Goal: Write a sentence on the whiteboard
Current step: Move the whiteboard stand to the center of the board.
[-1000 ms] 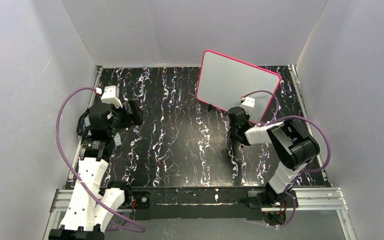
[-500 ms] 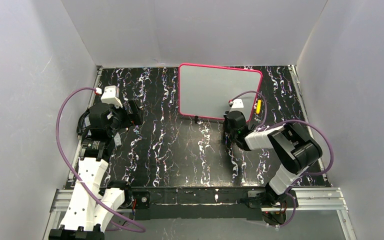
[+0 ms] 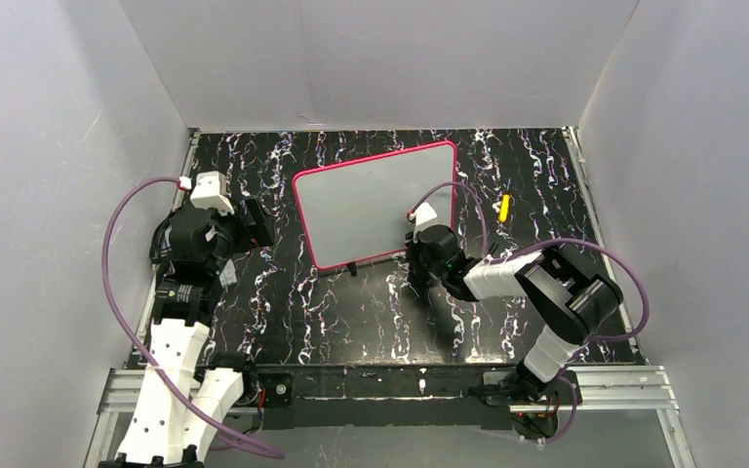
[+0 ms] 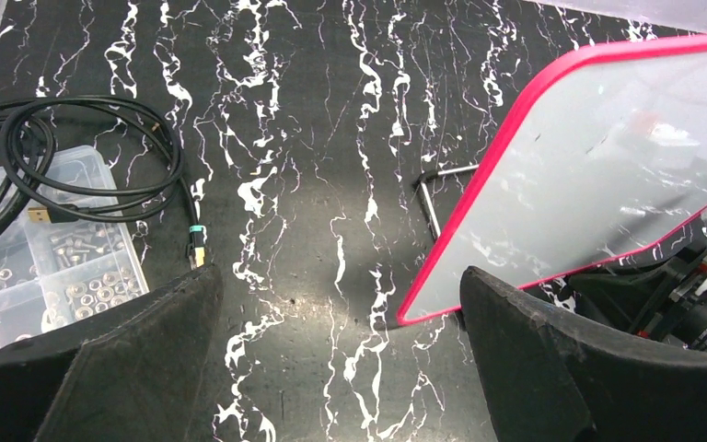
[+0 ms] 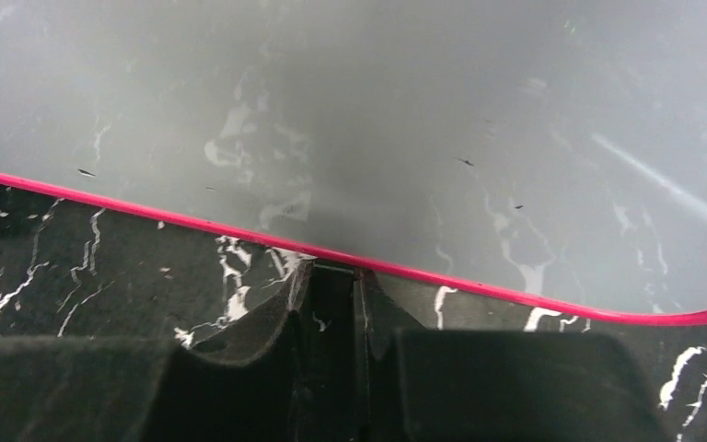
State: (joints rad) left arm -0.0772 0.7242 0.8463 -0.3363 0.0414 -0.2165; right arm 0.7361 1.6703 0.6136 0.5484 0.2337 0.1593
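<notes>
The whiteboard (image 3: 366, 200) has swung left from 1 o'clock to the middle of the table (image 3: 351, 302). It stands tilted, its pink lower edge pinched by the right gripper (image 5: 331, 276), whose jaws are nearly closed. One small yellow object (image 3: 504, 207) lies at the board's 3 o'clock. The left gripper (image 4: 341, 285), at 9 o'clock, gapes wide and holds nothing.

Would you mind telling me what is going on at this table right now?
The right tool is clamped on the lower edge of the whiteboard, which stands tilted near the middle of the table. No writing shows on the board yet. The left tool is open and holds nothing, off to the board's left. A small yellow item lies on the table to the board's right.
</notes>
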